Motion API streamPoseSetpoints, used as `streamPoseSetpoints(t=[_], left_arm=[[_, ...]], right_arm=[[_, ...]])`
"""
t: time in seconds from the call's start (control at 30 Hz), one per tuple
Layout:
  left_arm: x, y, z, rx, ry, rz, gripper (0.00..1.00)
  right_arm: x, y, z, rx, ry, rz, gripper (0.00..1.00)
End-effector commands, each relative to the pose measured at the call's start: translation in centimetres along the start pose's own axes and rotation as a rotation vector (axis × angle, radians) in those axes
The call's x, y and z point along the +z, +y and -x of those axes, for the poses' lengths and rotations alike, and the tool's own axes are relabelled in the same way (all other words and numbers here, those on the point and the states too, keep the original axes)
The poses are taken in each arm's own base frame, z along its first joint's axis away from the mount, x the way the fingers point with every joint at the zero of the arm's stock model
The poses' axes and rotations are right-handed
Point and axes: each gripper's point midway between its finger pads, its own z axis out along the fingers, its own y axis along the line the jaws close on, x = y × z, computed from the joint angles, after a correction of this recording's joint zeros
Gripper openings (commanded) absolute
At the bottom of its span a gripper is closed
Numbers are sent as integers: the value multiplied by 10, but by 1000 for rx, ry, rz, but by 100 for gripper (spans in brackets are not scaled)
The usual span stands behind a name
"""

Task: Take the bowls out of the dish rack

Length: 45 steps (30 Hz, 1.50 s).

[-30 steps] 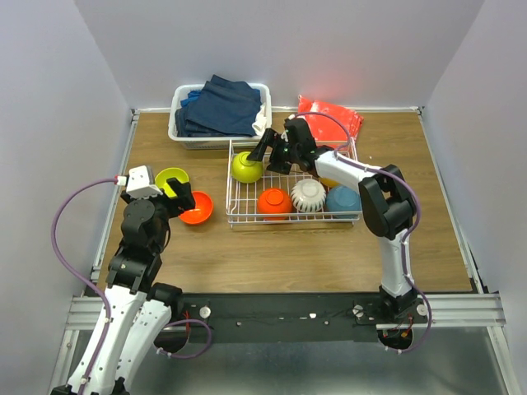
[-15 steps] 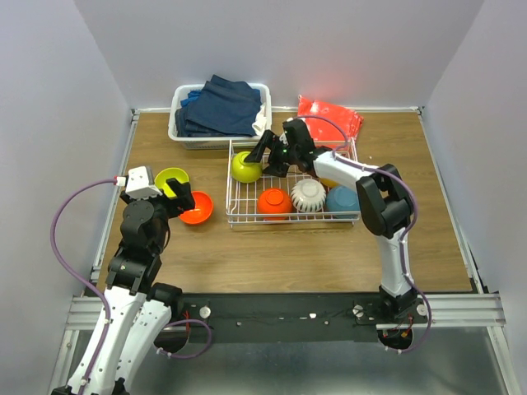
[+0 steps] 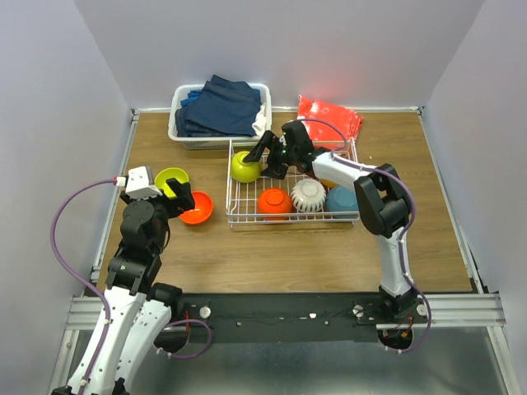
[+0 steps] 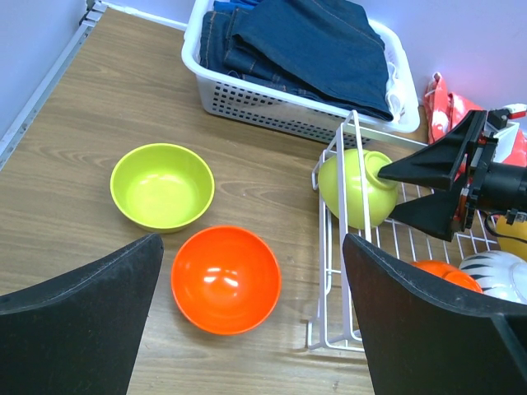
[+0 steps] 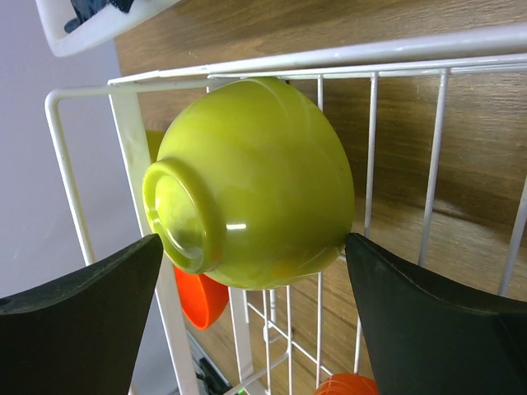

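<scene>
The white wire dish rack [image 3: 288,223] stands mid-table. A lime green bowl [image 3: 244,168] lies tilted on its side in the rack's far left corner. My right gripper [image 3: 258,164] is open, with one finger on each side of this bowl [image 5: 263,177]. A red-orange bowl [image 3: 273,201], a striped white bowl [image 3: 308,195] and a teal bowl [image 3: 342,200] sit along the rack's front. A yellow-orange bowl [image 4: 512,237] is mostly hidden behind the right arm. A lime bowl [image 4: 162,185] and a red-orange bowl [image 4: 226,278] sit upright on the table left of the rack. My left gripper [image 4: 251,247] is open and empty above them.
A perforated white basket of dark blue clothes [image 3: 219,113] stands behind the rack's left end. A red-orange bag [image 3: 329,117] lies at the back behind the rack. Grey walls close in the table's left, right and back sides.
My right gripper has crept slightly left, further around the lime bowl in the rack. The left arm has not moved.
</scene>
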Motion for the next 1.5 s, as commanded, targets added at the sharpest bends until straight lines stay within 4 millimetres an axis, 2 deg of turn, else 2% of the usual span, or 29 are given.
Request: streamPoseSetpoints(t=[0.0, 0.3, 0.63, 1.07, 1.3, 1.47], left_arm=[[0, 2, -3, 14, 2, 3, 99], [0, 3, -4, 14, 4, 9, 99], [0, 4, -4, 16, 4, 10, 99], [-2, 4, -1, 11, -11, 10, 99], [-2, 4, -1, 10, -11, 10, 99], [-2, 4, -1, 11, -11, 10, 99]], right_arm=[[7, -24, 11, 61, -83, -89, 100], [11, -34, 17, 110, -119, -145, 100], [11, -41, 17, 76, -131, -231, 100], [18, -48, -5, 60, -60, -245, 100], [11, -35, -4, 58, -67, -194, 84], [12, -38, -2, 54, -70, -226, 86]])
